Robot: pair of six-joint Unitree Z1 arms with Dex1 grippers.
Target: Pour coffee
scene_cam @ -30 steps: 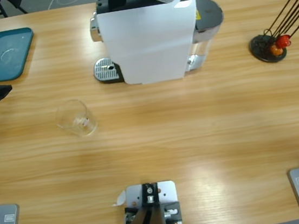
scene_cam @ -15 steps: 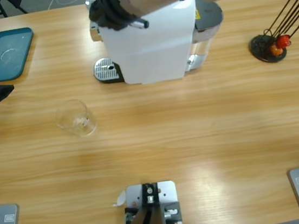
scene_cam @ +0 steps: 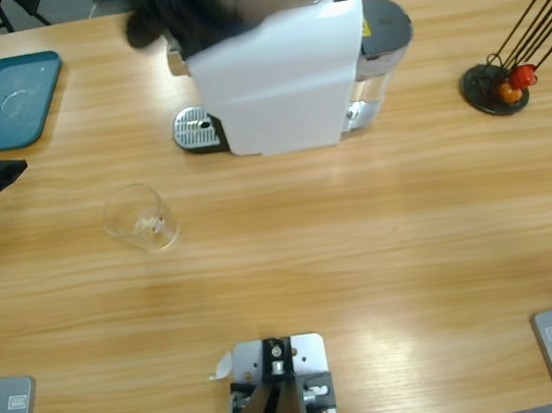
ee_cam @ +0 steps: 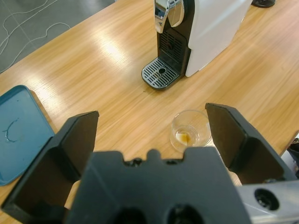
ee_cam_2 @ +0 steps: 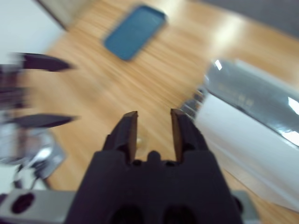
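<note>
While my arms hang over the worktop (scene_cam: 381,244), the white coffee machine (scene_cam: 275,76) shows no lettering I can read. The blue tray (scene_cam: 9,100) lies well apart. The glass (ee_cam: 190,130), with a trace of coffee (ee_cam: 183,137), stands beyond my wide-open, empty left pincer (ee_cam: 159,135). My right pincer (ee_cam_2: 151,126) is narrowly parted, empty.

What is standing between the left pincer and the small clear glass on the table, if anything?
Nothing visible. In the left wrist view the left pincer has its jaws wide apart, and the glass stands upright on bare wood just ahead of them. The coffee machine and the blue tray are off to the sides, away from the glass.
</note>
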